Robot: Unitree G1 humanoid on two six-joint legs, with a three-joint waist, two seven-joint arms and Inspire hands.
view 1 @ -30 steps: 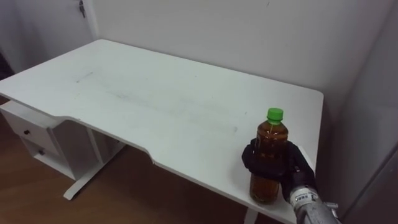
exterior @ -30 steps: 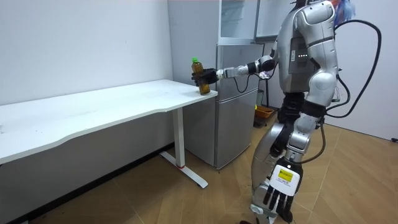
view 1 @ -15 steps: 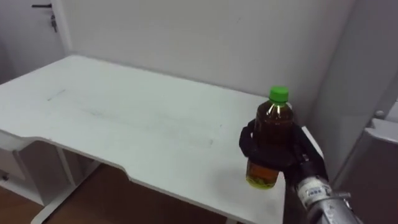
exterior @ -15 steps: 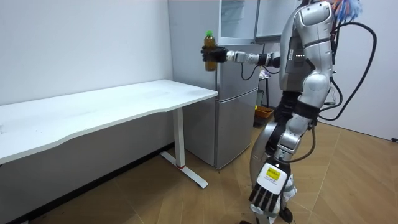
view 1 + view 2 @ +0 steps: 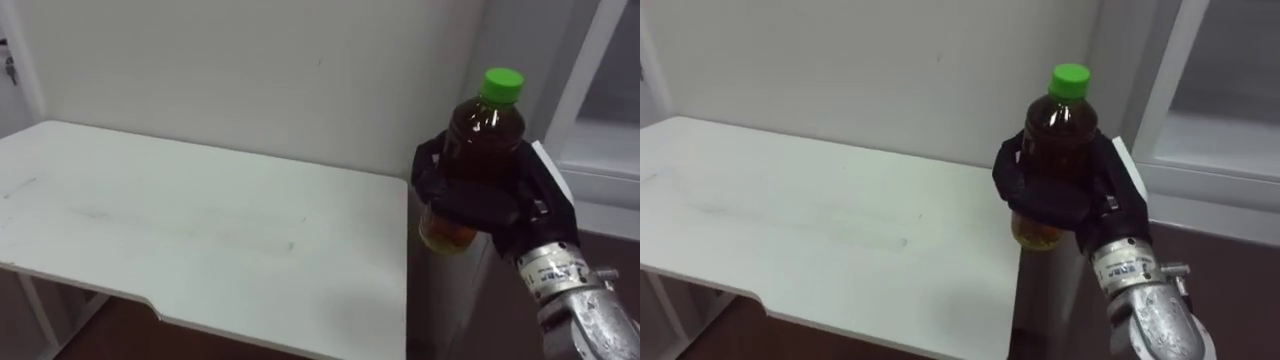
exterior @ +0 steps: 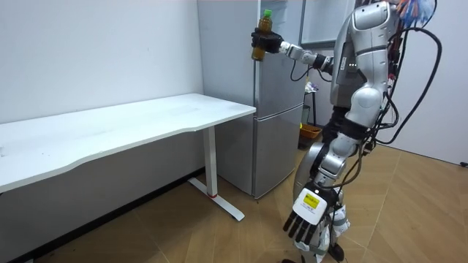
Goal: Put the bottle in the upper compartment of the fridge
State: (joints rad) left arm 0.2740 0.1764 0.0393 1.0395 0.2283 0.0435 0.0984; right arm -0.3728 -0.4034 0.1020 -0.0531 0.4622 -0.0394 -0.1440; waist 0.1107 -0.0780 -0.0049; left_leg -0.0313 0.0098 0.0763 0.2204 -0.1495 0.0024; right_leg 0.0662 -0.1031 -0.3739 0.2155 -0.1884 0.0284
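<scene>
Your right hand [image 5: 492, 203] wraps the bottle [image 5: 482, 140], held up in the air beside the upper fridge [image 6: 280, 25]; your left hand [image 6: 307, 219] hangs open. Swing in fast and the bottle may strike the fridge's edge and slip.

The bottle [image 5: 483, 150] is sitting upright in the right robot hand [image 5: 520, 205], above the far end of the surface [image 5: 200, 230], which is stretching away below and to that hand's left. The fridge [image 6: 278, 124] is standing just right of the hand, beside the surface's end. The left robot hand [image 6: 307, 223] is hanging low, well below.
</scene>
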